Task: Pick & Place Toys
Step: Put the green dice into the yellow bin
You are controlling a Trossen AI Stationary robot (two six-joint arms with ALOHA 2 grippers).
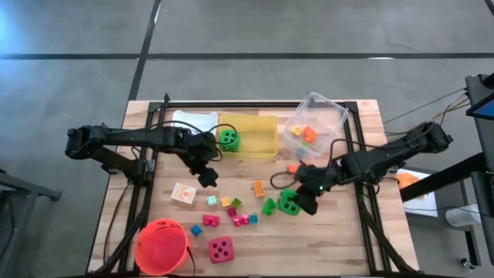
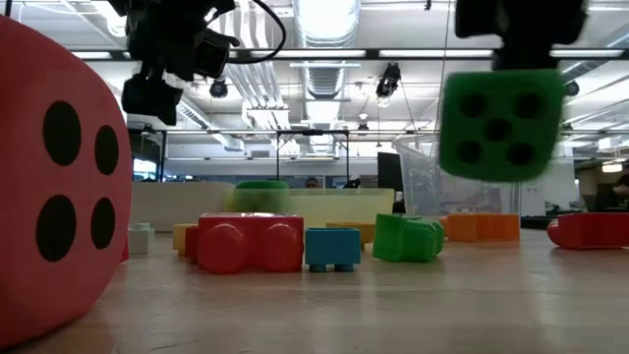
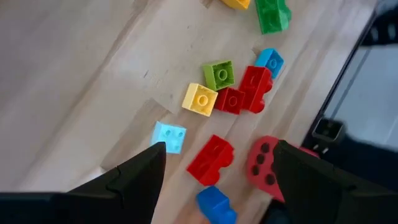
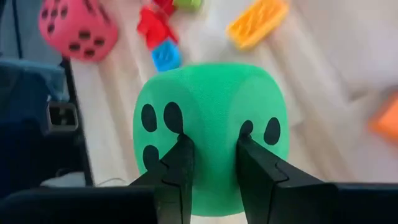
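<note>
My right gripper [image 4: 214,142] is shut on a green black-dotted die [image 4: 211,118] and holds it in the air right of the table's middle [image 1: 290,202]; in the low view the die [image 2: 499,123] hangs well above the tabletop. My left gripper [image 1: 207,179] hovers open left of centre, above small blocks [image 3: 214,158], touching nothing. A second green die [image 1: 228,139] sits in the yellow bin [image 1: 262,131]. A pink-red die [image 1: 221,249] rests on the table near the front edge. My right gripper pinches the green die between its two fingers [image 4: 180,165] at the die's upper face [image 4: 214,155]. The fingers stand much closer together than the die is wide, and the soft face is dented in between them. They slant down from the right. The die hangs lifted clear of the table.
An orange-red bucket [image 1: 162,245] stands at the front left, a white card [image 1: 184,193] beside it. A clear bin [image 1: 315,123] with blocks and a white bin [image 1: 193,121] sit at the back. Loose blocks [image 1: 239,212] lie mid-table, among them a green one [image 1: 268,205].
</note>
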